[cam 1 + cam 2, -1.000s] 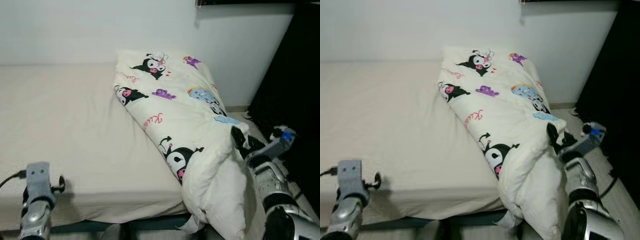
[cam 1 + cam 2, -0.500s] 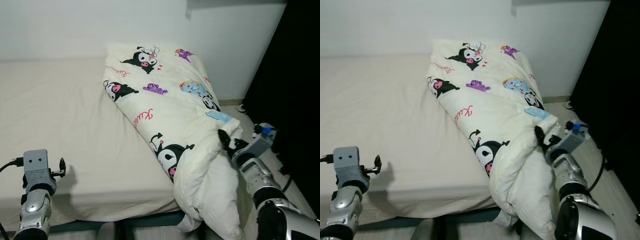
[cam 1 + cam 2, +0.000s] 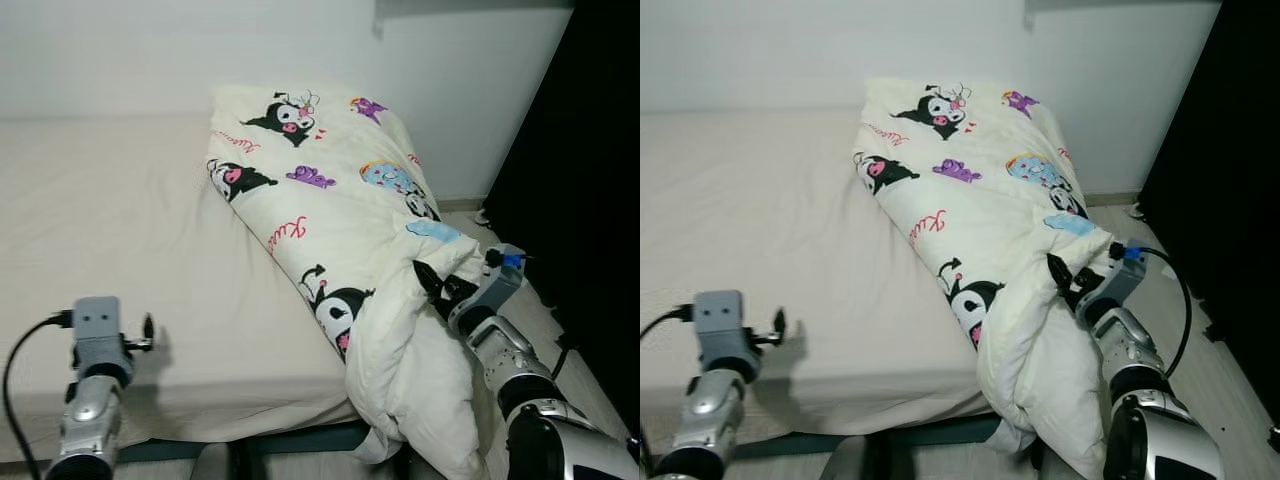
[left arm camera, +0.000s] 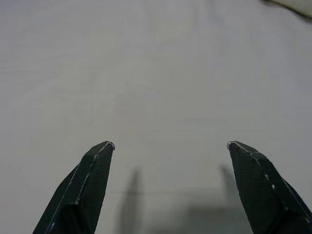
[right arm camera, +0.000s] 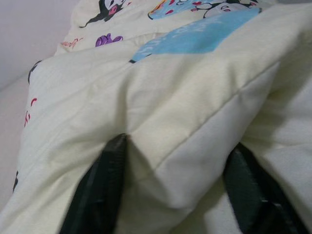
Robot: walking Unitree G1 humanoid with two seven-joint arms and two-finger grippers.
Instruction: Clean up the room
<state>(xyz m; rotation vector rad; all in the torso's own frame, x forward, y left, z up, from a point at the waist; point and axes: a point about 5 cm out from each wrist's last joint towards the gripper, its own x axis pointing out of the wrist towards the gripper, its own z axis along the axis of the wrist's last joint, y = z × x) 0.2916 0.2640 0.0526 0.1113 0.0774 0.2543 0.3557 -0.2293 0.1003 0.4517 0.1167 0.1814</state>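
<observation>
A cream quilt [image 3: 330,200] printed with cartoon characters lies folded along the right side of the bed [image 3: 120,220]. Its near end spills over the bed's front right corner toward the floor. My right gripper [image 3: 428,283] presses into that hanging end; in the right wrist view its fingers [image 5: 105,185] are spread open with a bulging fold of quilt [image 5: 185,122] between them. My left gripper [image 4: 168,146] hovers open just above the bare beige sheet [image 4: 156,73] near the bed's front left, holding nothing.
A white wall runs behind the bed. A dark, black area [image 3: 590,180] stands at the right, with a strip of pale floor [image 3: 550,310] between it and the bed. A black cable [image 3: 1175,300] loops from my right wrist.
My right gripper has pushed left and deeper into the quilt's hanging fold. My left arm has shifted slightly right over the sheet. The camera swung a little early on.
</observation>
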